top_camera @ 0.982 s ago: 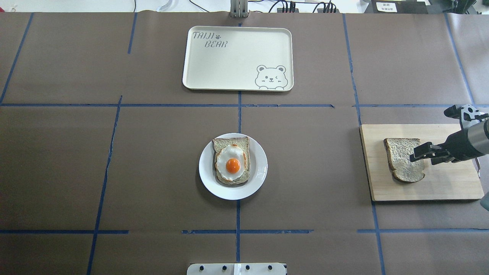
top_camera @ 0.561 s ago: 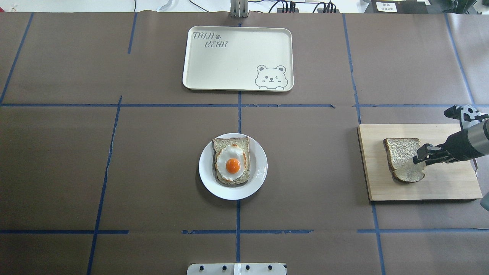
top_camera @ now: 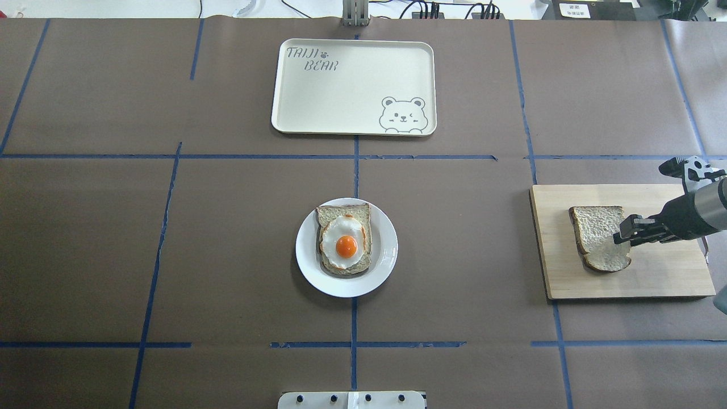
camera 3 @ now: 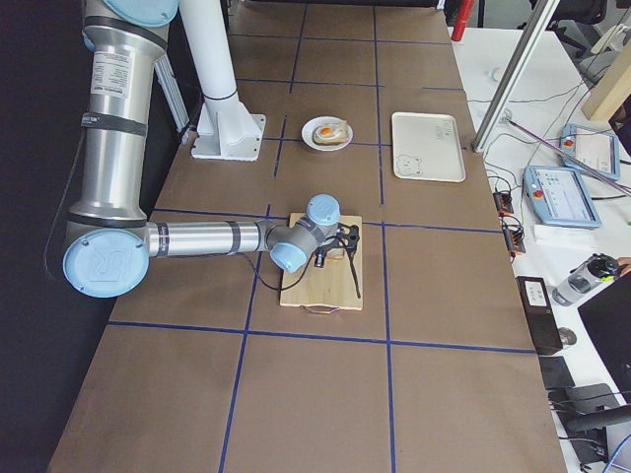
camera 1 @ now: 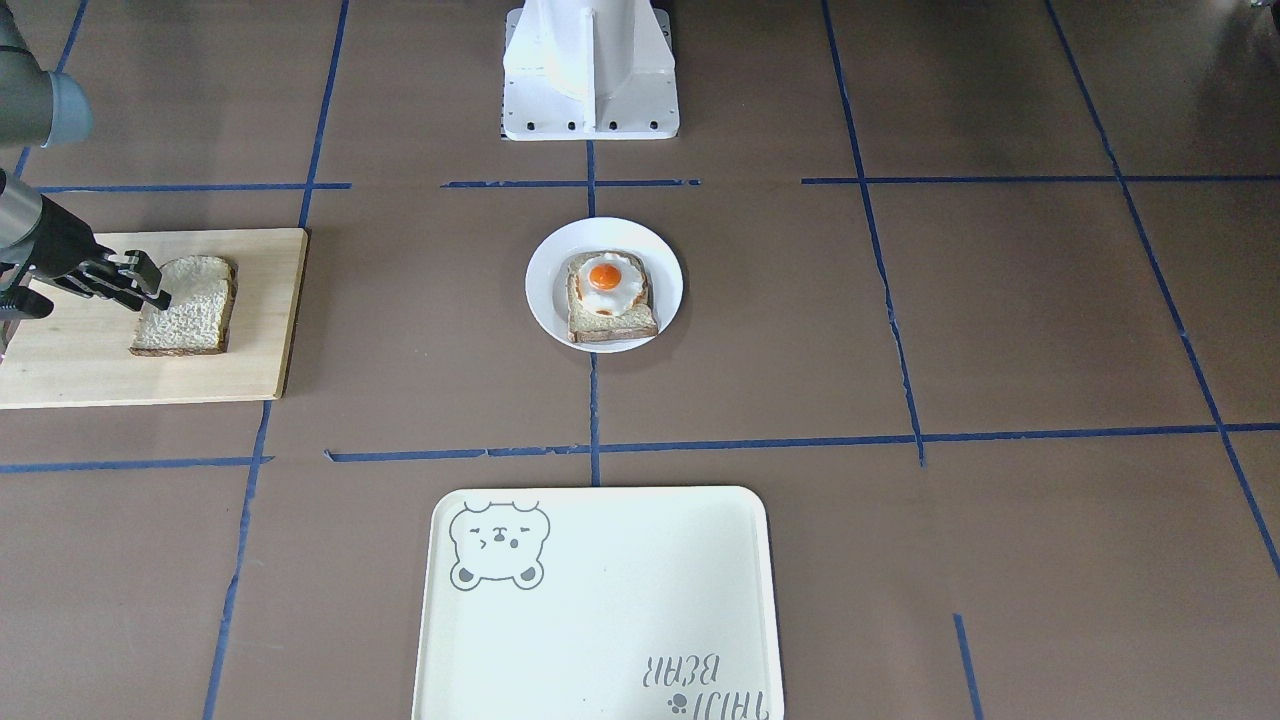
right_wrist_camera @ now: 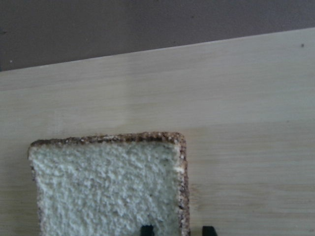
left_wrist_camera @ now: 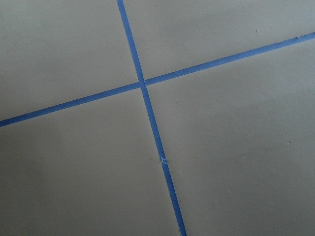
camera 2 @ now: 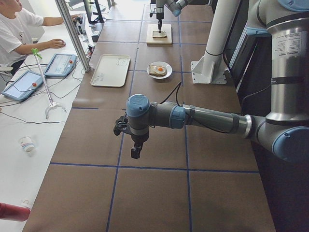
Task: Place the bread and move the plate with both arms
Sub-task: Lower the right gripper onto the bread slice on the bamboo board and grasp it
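Note:
The plain bread (top_camera: 595, 234) lies flat on a wooden board (top_camera: 653, 275) at the right of the table. My right gripper (top_camera: 620, 234) is down at the slice's right edge. In the right wrist view its two fingertips (right_wrist_camera: 146, 230) stand a little apart, one over the crumb and one beside the crust of the bread (right_wrist_camera: 103, 187), so it is open. The white plate (top_camera: 387, 260) sits at the table's middle and holds a squarer slice with a fried egg (top_camera: 345, 241). My left gripper (camera 2: 134, 153) hangs over bare table far from both; I cannot tell whether it is open or shut.
A cream bear tray (top_camera: 352, 85) lies beyond the plate. The white pedestal (camera 1: 590, 70) stands at the robot's edge. Blue tape lines cross the brown table cover. An operator sits at a side desk in the exterior left view.
My right gripper has come down onto the bread's edge and its fingers look closer together. The board and the slice have shifted slightly to the left.

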Action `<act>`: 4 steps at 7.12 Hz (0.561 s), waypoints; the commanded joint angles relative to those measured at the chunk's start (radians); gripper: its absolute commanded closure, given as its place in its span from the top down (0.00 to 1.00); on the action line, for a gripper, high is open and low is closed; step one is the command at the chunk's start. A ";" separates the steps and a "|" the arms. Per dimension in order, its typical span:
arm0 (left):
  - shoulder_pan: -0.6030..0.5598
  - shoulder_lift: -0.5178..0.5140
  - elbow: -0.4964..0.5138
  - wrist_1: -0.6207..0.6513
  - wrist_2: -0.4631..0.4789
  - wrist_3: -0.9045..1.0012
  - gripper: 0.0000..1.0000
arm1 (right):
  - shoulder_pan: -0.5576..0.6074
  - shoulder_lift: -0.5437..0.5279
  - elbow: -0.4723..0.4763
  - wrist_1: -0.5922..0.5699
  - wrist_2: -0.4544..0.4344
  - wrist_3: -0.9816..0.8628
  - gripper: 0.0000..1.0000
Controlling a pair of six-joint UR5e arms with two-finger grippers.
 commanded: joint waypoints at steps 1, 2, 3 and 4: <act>0.000 0.000 0.001 0.000 0.000 0.000 1.00 | 0.003 -0.009 0.004 0.000 -0.001 -0.004 0.00; 0.000 0.000 -0.001 0.000 0.000 0.000 1.00 | 0.003 -0.009 0.006 0.000 -0.004 -0.003 0.00; 0.000 0.002 -0.004 0.000 0.000 0.000 1.00 | 0.004 -0.011 0.009 0.000 -0.005 -0.004 0.00; 0.000 0.002 -0.004 -0.002 0.000 0.000 1.00 | 0.004 -0.014 0.021 0.000 -0.008 -0.003 0.00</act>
